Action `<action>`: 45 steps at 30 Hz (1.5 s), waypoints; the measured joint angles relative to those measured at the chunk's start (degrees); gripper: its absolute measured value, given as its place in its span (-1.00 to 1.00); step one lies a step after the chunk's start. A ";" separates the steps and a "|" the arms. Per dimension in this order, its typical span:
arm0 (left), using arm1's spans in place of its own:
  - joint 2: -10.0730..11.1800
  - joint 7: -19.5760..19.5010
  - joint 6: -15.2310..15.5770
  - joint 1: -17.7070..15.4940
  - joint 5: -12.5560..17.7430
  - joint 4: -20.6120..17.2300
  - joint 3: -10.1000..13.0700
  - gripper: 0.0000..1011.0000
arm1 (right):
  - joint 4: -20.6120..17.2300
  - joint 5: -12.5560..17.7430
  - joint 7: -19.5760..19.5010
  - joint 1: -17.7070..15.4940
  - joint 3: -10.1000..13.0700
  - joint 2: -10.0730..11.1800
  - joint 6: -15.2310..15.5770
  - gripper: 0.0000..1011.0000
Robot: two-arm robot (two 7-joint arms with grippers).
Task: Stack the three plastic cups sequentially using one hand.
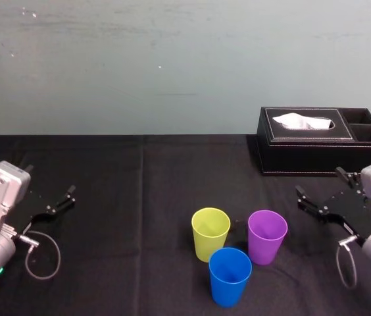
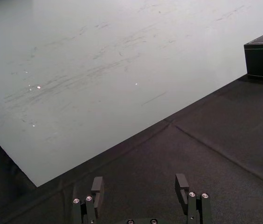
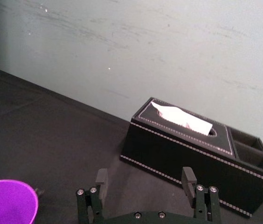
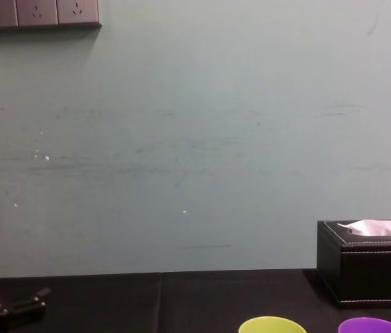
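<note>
Nearby, three cups (image 1: pixel 231 266) left of the right tool (image 1: pixel 320 182)

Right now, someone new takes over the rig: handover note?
Left end effector: open, empty, over the left side of the black-clothed table.
Right end effector: open, empty, on the right, in front of the black leather tissue box.
Cups: yellow-green plastic tumbler, purple plastic tumbler and bright blue plastic tumbler stand upright in a front-centre cluster, blue nearest the robot.
Done: nothing stacked.
To do: both stacking steps, one arm only; the right looks closer.
</note>
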 joint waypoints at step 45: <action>0.00 0.00 0.00 0.00 0.00 0.00 0.00 0.98 | -15.11 5.04 10.36 -15.19 3.75 0.37 12.82 0.98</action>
